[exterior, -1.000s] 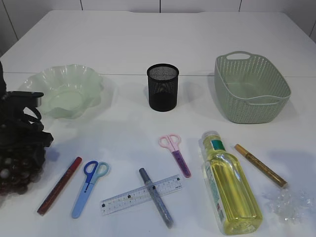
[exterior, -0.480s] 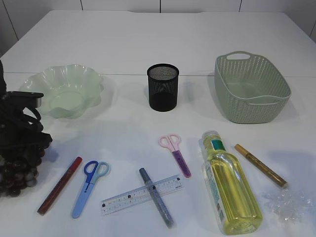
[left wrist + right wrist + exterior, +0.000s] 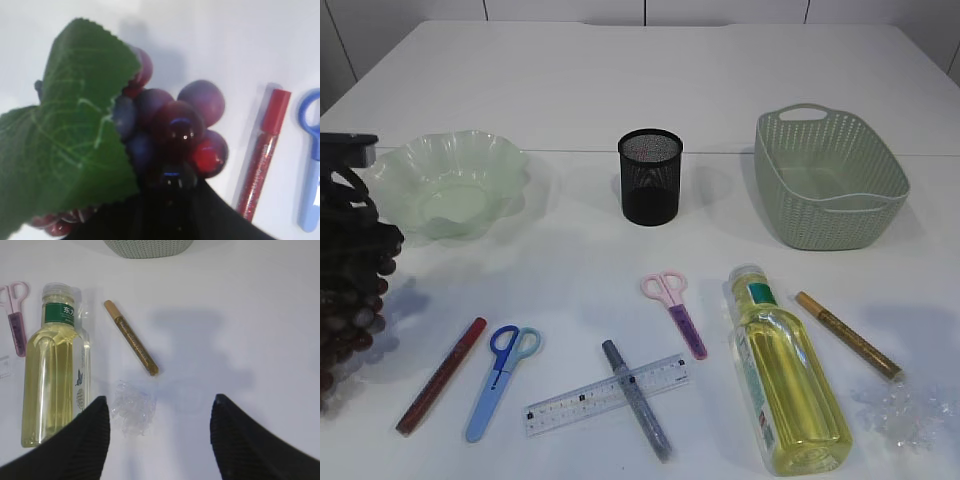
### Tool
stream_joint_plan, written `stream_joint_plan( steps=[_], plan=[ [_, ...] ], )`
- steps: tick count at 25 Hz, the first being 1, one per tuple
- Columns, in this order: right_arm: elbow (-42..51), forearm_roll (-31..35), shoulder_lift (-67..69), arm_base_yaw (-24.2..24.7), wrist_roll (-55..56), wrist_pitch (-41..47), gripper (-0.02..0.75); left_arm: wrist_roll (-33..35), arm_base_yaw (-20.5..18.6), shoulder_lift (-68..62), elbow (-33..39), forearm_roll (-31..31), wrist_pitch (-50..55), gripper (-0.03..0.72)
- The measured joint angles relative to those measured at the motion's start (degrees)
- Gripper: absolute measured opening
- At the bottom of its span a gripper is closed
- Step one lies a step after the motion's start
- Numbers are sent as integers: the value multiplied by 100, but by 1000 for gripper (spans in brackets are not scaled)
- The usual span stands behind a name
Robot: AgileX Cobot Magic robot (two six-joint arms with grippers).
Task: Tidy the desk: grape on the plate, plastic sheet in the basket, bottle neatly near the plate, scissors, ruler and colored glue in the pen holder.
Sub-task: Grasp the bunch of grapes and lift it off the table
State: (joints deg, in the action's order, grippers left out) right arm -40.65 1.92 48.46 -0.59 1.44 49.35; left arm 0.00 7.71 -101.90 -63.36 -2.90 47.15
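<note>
My left gripper (image 3: 170, 220) is clamped on the grape bunch (image 3: 170, 135), which hangs clear of the surface (image 3: 620, 80) at its left edge, near the wavy green plate (image 3: 450, 185) and above the red glitter glue pen (image 3: 262, 150). I judge the bunch lumpy and loose rather than stiff: it looks artificial, fairly light, with glossy round berries that would slip from a pinch on their skins. The sound hold is at the top by the stem and leaf (image 3: 70, 130), letting the berries dangle. My right gripper (image 3: 157, 440) stands apart, empty, over the crumpled plastic sheet (image 3: 132, 407) beside the oil bottle (image 3: 52, 365).
</note>
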Motion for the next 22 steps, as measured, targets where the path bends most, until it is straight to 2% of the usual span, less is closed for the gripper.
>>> stream_joint_plan(
  steps=[12,18,22],
  plan=[
    [0,0,0,0,-4,0,496,0,0,1960,-100,-12,154,110],
    [0,0,41,0,-4,0,496,0,0,2203,-996,-21,142,109],
    [0,0,56,0,-4,0,496,0,0,1914,-1683,-21,-18,108]
  ],
)
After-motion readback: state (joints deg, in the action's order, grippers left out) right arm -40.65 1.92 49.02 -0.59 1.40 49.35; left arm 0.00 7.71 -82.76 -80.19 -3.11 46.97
